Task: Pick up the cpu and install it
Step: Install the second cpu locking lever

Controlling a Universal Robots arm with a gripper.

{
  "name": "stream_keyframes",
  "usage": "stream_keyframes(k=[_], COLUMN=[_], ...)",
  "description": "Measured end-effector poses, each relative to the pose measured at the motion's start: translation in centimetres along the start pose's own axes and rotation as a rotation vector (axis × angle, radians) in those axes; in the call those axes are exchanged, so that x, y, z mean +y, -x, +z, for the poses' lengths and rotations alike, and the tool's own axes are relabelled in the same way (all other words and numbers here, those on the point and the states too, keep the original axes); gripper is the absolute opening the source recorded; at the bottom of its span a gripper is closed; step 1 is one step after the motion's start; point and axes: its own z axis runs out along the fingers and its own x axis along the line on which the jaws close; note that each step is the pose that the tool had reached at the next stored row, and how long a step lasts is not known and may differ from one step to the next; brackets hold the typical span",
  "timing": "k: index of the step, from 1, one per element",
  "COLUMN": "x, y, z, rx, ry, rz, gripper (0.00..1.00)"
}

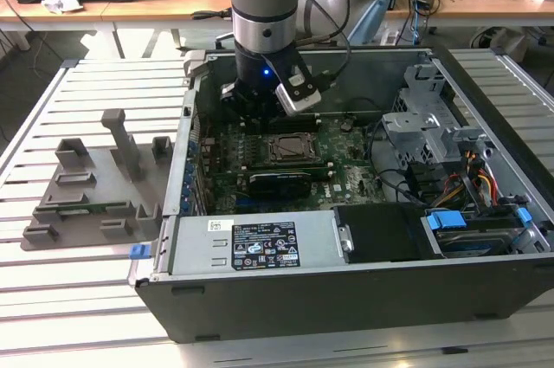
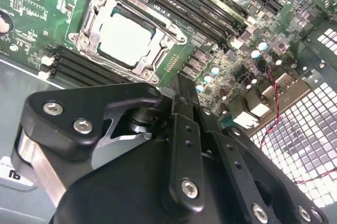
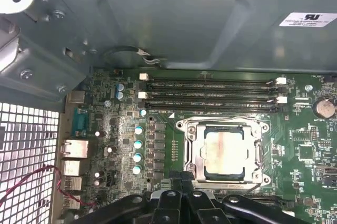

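Inside the socket frame [image 3: 224,153] sits the cpu [image 3: 224,150], print unreadable; gripper [image 3: 181,179] beside it, clenched, empty.

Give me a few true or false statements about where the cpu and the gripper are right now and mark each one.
1. The cpu lies inside the socket frame on the motherboard. True.
2. The gripper is carrying the cpu. False: in both wrist views the cpu sits in the socket, apart from the fingers.
3. The gripper is inside the open computer case. True: in the exterior view it hangs above the motherboard.
4. The cpu rests on the grey holder blocks. False: it is in the socket inside the case.
5. Memory slots run beside the socket. True.
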Motion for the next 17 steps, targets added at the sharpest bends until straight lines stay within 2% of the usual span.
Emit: stream_keyframes(k=[1, 3, 4, 7, 9, 13, 14, 15, 16, 17], x=[0.00, 0.01, 0.06, 0.06, 0.05, 0.06, 0.14, 0.26, 0.42, 0.48], y=[0.00, 0.50, 1.87, 3.99, 4.28, 4.29, 4.29, 4.31, 4.34, 4.36], z=[0.00, -0.01, -0.01, -0.01, -0.01, -0.01, 0.01, 0.02, 0.04, 0.06], rx=[0.0000, 0.0002, 0.0013, 0.0024, 0.0023, 0.0020, 0.0021, 0.0025, 0.0028, 0.0030], ry=[0.0000, -0.0003, 0.0000, 0.0000, 0.0000, -0.0004, -0.0067, -0.0195, -0.0384, -0.0465], rz=[0.000, 0.000, 0.000, 0.001, 0.003, 0.004, 0.005, 0.005, 0.005, 0.005], gripper=[0.11, 0.11, 0.11, 0.11, 0.11, 0.11, 0.11, 0.11, 0.11, 0.11])
